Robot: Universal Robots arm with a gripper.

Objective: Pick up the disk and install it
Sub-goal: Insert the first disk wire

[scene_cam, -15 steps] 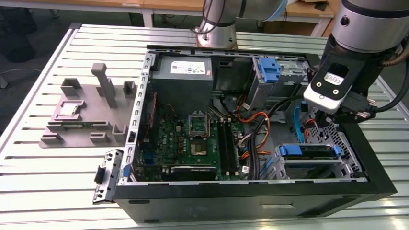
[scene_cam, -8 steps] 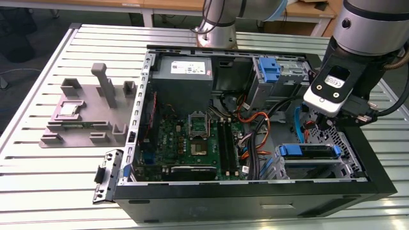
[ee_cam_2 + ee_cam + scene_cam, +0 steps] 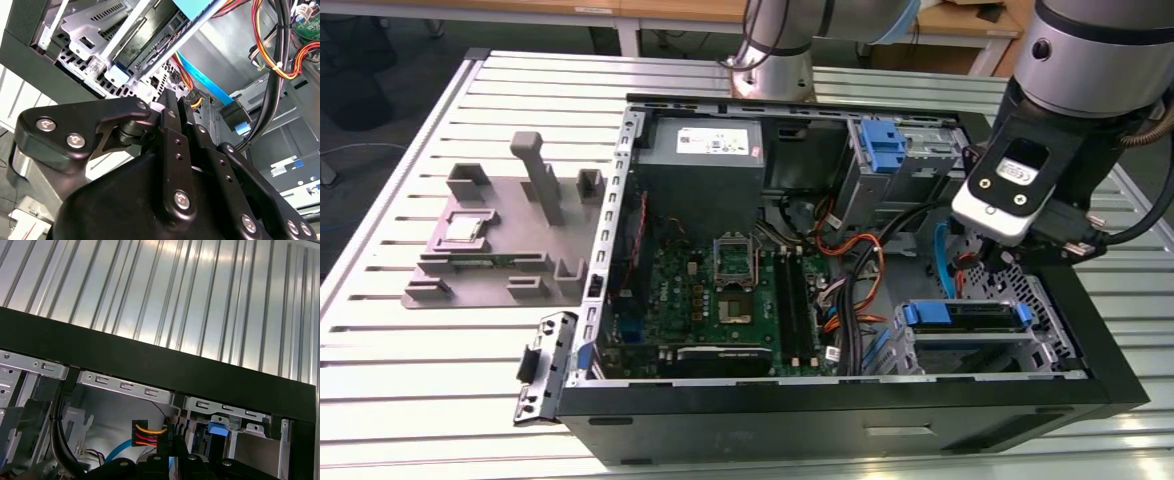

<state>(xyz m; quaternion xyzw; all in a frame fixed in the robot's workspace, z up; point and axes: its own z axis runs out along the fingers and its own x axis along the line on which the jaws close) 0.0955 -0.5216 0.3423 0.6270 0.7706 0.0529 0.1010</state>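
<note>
The disk (image 3: 966,316), silver in its blue carrier rail, lies flat in the metal drive cage (image 3: 1041,345) at the case's corner on the exterior view's right. In the second wrist view the disk (image 3: 147,42) shows as a dark edge with a pale blue tab inside the perforated cage. My gripper (image 3: 167,102) is shut on something thin. It hovers a short way from the disk's end, over the case floor among the cables. In the first wrist view the gripper (image 3: 174,452) points at the case's black wall (image 3: 150,365). The arm's wrist (image 3: 1014,185) hangs above the cage.
The open computer case (image 3: 854,400) lies on a slatted metal table (image 3: 440,380). Orange and black cables (image 3: 861,270) run beside the cage. A bare blue bracket (image 3: 883,145) sits in the bay at the far end. A grey fixture (image 3: 507,240) with a small chip (image 3: 464,230) stands on the exterior view's left.
</note>
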